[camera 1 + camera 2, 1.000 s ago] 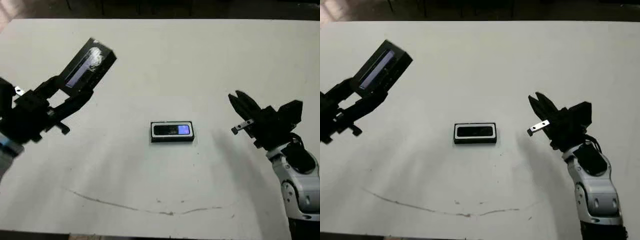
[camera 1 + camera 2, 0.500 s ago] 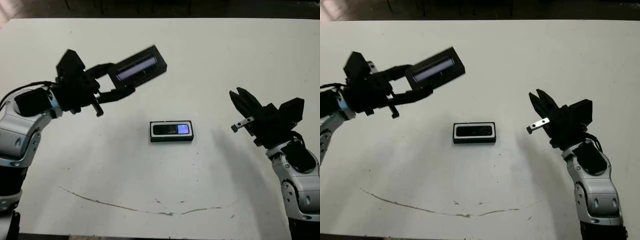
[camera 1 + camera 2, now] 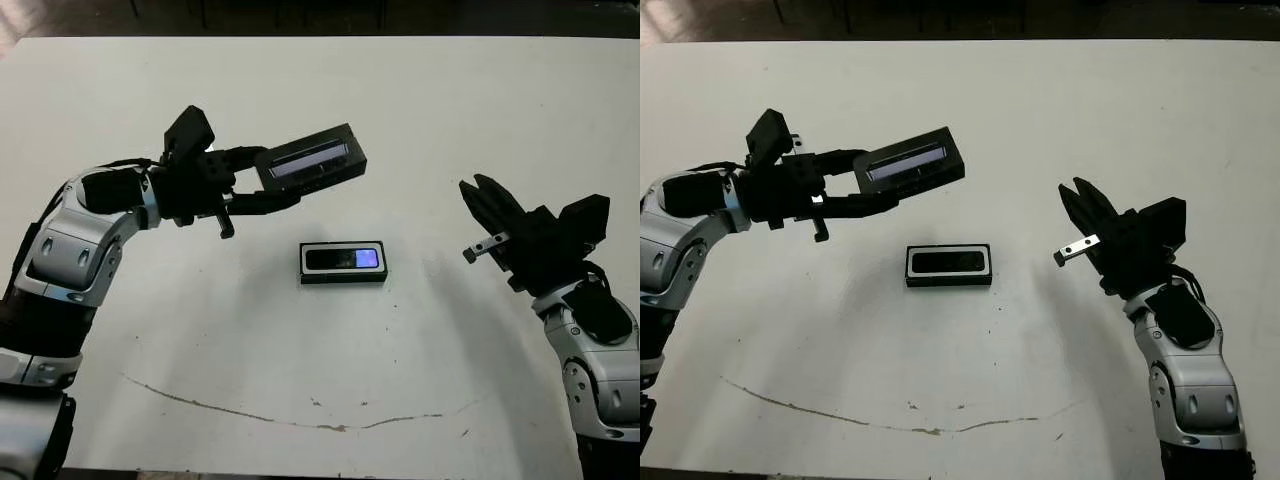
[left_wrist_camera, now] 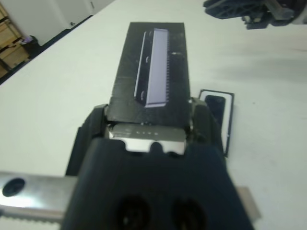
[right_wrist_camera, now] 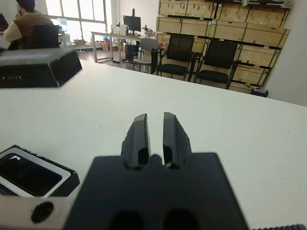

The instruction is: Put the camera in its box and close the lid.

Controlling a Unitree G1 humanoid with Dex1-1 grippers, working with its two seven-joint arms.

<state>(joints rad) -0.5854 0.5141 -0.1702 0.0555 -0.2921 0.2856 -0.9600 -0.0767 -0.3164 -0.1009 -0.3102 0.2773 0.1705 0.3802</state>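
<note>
Camera (image 3: 345,259): slim black bar with a bluish glossy patch at one end, lying flat inside the box (image 3: 343,277), a shallow black tray with white lining, resting on the desk (image 3: 320,380). It lies between the two end effectors, below and just ahead of the left one, well apart from the right one.

Lid (image 3: 311,165): black rectangular cover, silvery strip on its top face, held off the desk by one short end between the fingers of the left end effector (image 3: 258,184). It hangs above and slightly beyond the box, not touching it.

Left end effector: closed on the lid's near end, a finger (image 4: 206,125) on each side.

Right end effector (image 3: 483,205): fingers nearly together, a narrow gap between them, holding nothing, raised above the desk beside the box.
</note>
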